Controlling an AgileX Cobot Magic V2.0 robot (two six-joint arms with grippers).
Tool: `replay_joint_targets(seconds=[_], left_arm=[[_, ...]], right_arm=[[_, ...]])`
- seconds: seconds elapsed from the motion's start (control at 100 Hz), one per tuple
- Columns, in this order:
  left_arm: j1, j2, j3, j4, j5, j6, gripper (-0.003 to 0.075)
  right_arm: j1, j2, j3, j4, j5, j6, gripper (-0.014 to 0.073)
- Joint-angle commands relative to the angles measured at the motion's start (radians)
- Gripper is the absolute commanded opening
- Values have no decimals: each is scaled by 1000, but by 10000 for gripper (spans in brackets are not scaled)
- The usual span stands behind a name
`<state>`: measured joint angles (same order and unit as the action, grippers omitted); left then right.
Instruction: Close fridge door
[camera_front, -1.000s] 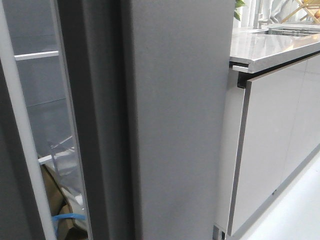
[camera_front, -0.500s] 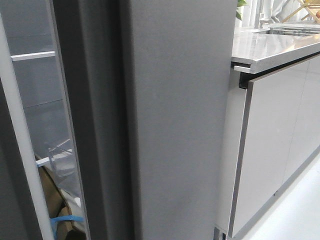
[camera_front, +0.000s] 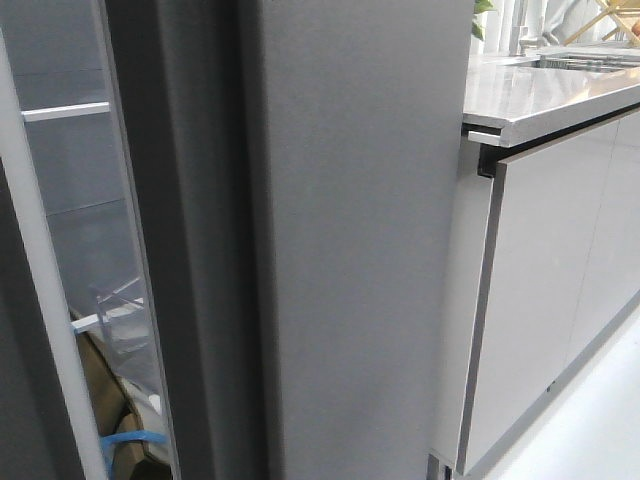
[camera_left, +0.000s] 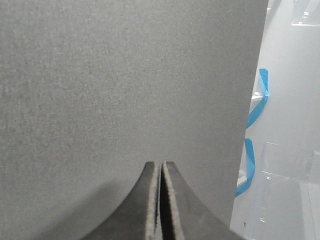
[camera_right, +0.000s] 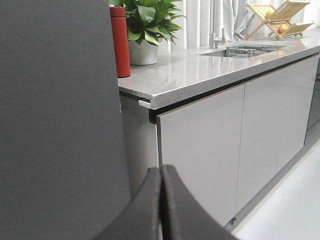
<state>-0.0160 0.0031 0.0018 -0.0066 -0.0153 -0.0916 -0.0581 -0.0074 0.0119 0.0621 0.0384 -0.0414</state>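
1. Nearest the left wrist camera, the left end effector (camera_left: 160, 172) had its two fingers pressed together with nothing between them. The tips sat right up against a matte dark-grey surface.

2. That surface was the fridge door (camera_left: 125, 85), which filled most of the left wrist view. From the pictures it was not certain whether the tips actually touched it or stood just off it.

3. The right end effector (camera_right: 161, 175) was likewise closed flat on itself and empty. It sat beside a dark-grey upright panel and pointed toward the pale cabinet fronts (camera_right: 205, 145).

4. In the front view the fridge door (camera_front: 20, 330) stood at the far left edge of the frame with its pale seal strip (camera_front: 45, 270) showing. A gap remained between that strip and the fridge body (camera_front: 350, 240).

5. Through the gap the fridge interior was visible: a white shelf (camera_front: 68, 112), a clear bin (camera_front: 120, 315) and something with blue tape (camera_front: 130, 440) low down.

6. So the door was judged partly swung in but not shut. Pushing it the rest of the way until the seal met the body was what remained.

7. Farther off, the grey counter (camera_right: 210, 70) carried a red bottle (camera_right: 120, 40) and a potted plant (camera_right: 145, 27).
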Motion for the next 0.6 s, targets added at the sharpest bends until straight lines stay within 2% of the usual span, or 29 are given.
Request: replay_joint_targets(seconds=[0.0,0.59], left_arm=[[-8,19,28,-2,-77,-4,-21],[-8,19,28,-2,-77,-4,-21]], right_arm=[[-3,-12,12,-7,-76,-9,-76],[-3,-12,12,-7,-74,-9,-76]])
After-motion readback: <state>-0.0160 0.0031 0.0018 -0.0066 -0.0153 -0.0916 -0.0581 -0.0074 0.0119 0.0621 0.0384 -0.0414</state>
